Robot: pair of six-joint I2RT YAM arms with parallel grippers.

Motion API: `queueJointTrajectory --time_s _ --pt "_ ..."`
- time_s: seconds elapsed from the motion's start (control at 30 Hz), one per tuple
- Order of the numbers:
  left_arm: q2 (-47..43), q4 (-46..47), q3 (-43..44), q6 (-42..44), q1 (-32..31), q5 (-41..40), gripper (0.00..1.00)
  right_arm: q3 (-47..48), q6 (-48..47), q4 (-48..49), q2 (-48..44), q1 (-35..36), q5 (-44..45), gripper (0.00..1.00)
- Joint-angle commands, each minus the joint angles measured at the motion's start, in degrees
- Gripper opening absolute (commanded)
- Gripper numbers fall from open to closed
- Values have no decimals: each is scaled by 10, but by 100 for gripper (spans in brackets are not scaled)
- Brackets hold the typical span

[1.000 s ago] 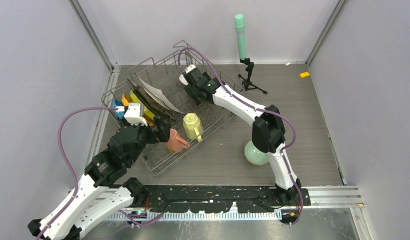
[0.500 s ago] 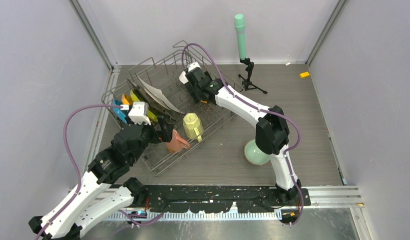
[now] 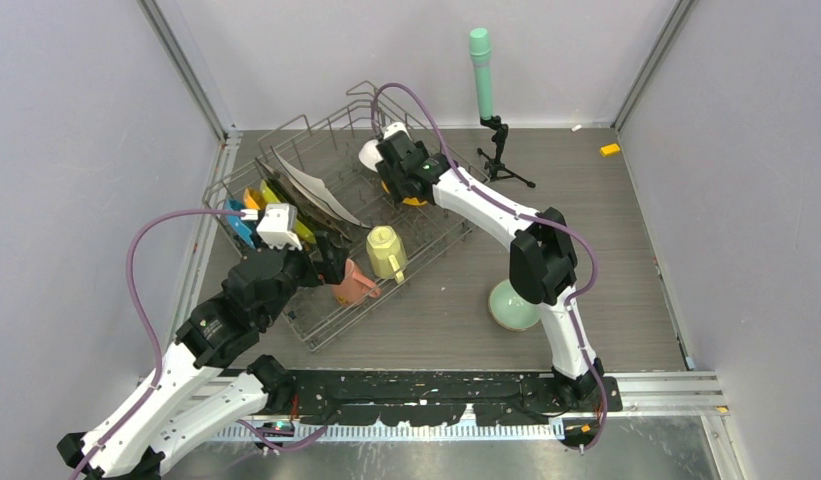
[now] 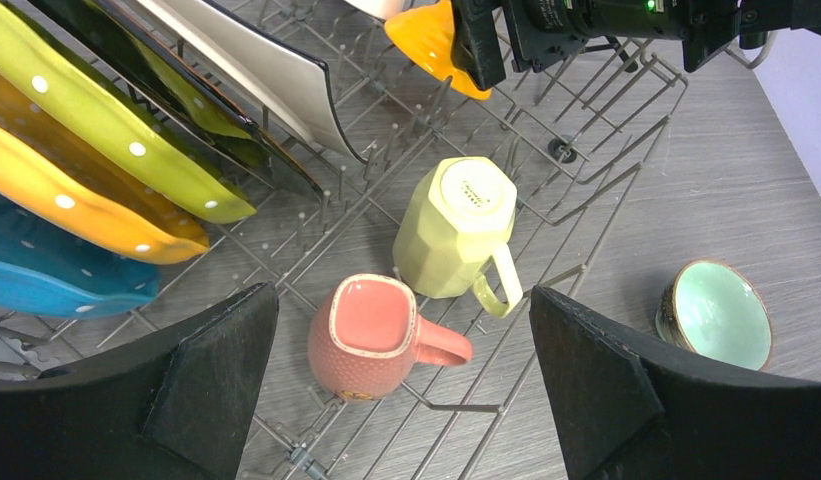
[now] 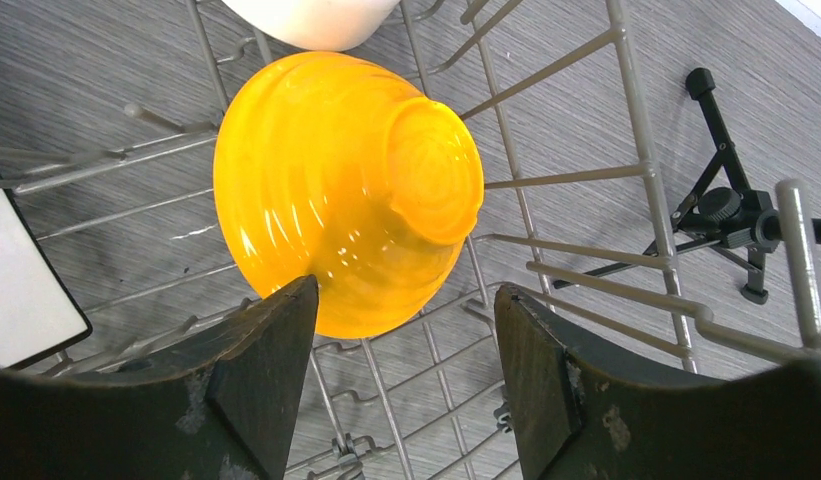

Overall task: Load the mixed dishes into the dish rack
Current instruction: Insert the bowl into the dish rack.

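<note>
From above, you see the large grey wire dish rack (image 3: pixel 426 235) with a pale-yellow faceted mug (image 3: pixel 386 250) and a pink mug (image 3: pixel 352 284) lying inside. On your left wrist view, the left gripper (image 4: pixel 402 292) gapes wide above both. On your right wrist view, the right gripper (image 5: pixel 404 290) stands apart and empty beside the upturned glossy orange bowl (image 5: pixel 346 190), which is in the rack.

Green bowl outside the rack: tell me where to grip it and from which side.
Grip the green bowl by its rim, coming straight down from above with one finger inside and one outside. It sits upright, mouth up, and its thin rim looks free all round.
</note>
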Motion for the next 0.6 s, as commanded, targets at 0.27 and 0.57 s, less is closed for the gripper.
queueJointTrajectory --time_s 0.27,0.57 --pt "10 18 7 -9 2 18 100 -106 6 56 -169 34 10 69" --pt "29 39 15 -35 2 61 100 -390 74 205 -436 59 37 69"
